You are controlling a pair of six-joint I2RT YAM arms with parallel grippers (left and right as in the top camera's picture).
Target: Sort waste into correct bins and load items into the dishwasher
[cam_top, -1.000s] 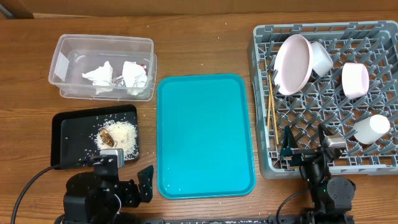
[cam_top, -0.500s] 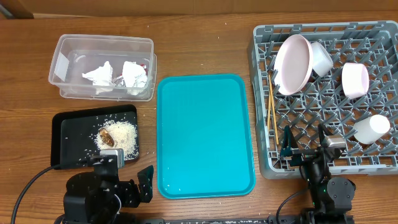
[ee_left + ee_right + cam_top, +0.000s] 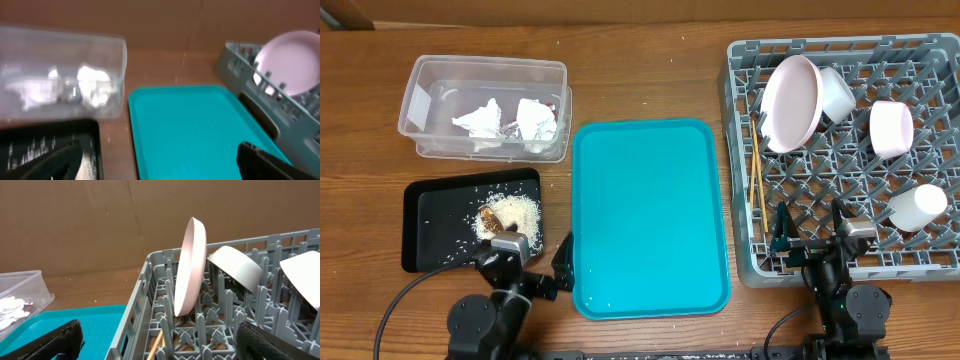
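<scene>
Left gripper (image 3: pixel 152 161): my fingers are spread, nothing between them, at the teal tray's (image 3: pixel 650 215) near-left corner.
Right gripper (image 3: pixel 162 345): fingers apart, empty, right of the teal tray at the dish rack's (image 3: pixel 920 262) near edge.
Waste: tissues (image 3: pixel 505 120) sit in the clear tub (image 3: pixel 420 85) off the teal tray's far-left corner. Rice (image 3: pixel 520 215) and the brown scrap (image 3: pixel 490 220) lie on the black tray (image 3: pixel 430 215) just left of it.
Dishes: pink plate (image 3: pixel 790 100) on edge, bowls (image 3: pixel 892 128) and white cup (image 3: pixel 918 205), all racked to its right.
Chopsticks (image 3: pixel 757 185): in the rack side nearest the teal tray, long axis pointing away from me, right gripper nearer.
Judgement: nothing is left on the teal tray to pick.
Writing: none readable.
</scene>
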